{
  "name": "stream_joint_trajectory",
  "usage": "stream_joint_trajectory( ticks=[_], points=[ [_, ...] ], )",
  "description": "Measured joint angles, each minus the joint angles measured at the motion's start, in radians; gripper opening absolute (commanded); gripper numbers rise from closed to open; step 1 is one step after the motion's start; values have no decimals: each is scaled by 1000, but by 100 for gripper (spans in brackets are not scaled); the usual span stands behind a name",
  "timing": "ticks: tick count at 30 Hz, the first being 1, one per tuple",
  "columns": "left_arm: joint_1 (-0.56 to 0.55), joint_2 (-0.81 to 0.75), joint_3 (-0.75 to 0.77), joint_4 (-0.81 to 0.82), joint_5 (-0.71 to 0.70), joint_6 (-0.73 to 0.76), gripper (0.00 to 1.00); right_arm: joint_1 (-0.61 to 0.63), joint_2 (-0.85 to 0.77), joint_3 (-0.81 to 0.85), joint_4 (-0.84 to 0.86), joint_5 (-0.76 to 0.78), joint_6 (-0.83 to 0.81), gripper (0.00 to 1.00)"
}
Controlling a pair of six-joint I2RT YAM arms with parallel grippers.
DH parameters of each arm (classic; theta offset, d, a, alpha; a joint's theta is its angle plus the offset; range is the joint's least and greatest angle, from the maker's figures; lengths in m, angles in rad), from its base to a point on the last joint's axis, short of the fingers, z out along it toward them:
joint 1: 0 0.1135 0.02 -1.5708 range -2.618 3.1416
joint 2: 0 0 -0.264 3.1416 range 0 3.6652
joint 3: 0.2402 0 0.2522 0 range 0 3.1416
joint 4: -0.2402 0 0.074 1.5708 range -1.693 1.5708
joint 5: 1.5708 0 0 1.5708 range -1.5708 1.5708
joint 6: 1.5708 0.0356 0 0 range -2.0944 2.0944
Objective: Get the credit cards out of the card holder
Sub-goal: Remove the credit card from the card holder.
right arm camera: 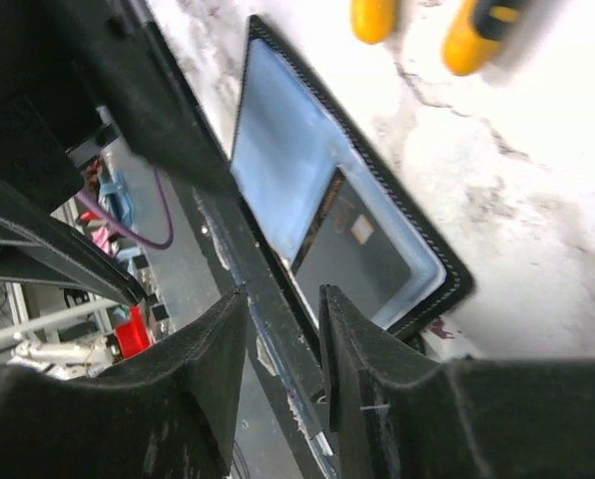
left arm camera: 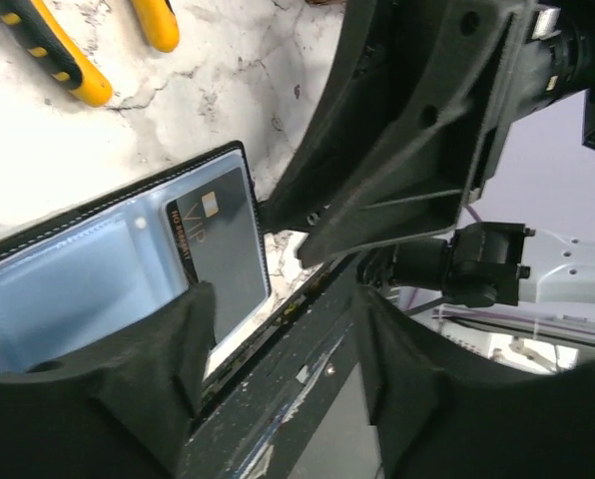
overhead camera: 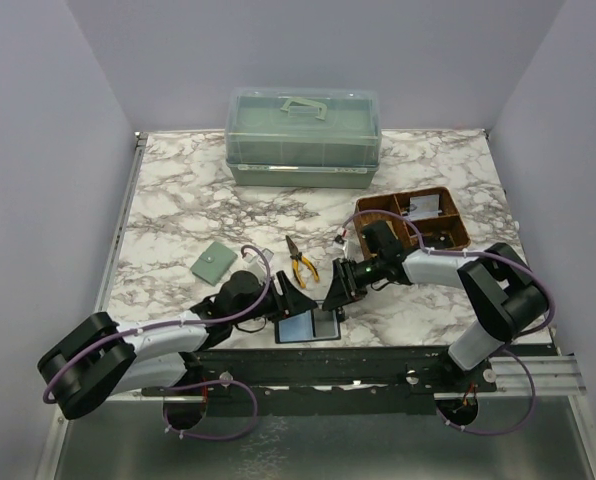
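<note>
The card holder (overhead camera: 308, 327) lies open, lining up, beneath both sets of fingertips, with one grey credit card (left arm camera: 223, 249) in its pocket. The left gripper (left arm camera: 278, 344) is spread, one finger over the lining. The right gripper (right arm camera: 283, 309) shows a narrow gap at the holder's edge; I cannot tell whether it pinches anything. The pliers (overhead camera: 301, 266) lie just beyond the fingertips.

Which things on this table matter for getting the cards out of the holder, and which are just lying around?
For the job: black card holder, lying open; grey credit card inside it.
Just lying about: green wallet, yellow-handled pliers, green lidded box, brown compartment tray.
</note>
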Motion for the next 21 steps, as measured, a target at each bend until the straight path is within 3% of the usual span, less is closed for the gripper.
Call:
stream_joint_trajectory(
  ticks=[1,7,21],
  points=[
    [-3,13,0,12,3,-4,50,1,4,0,-6,21,0,36],
    [-18,83,0,94,16,-20,48,1,8,0,-26,120,-3,34],
    [-30,283,12,123,18,-40,34,8,24,9,-56,190,-11,43]
  ],
)
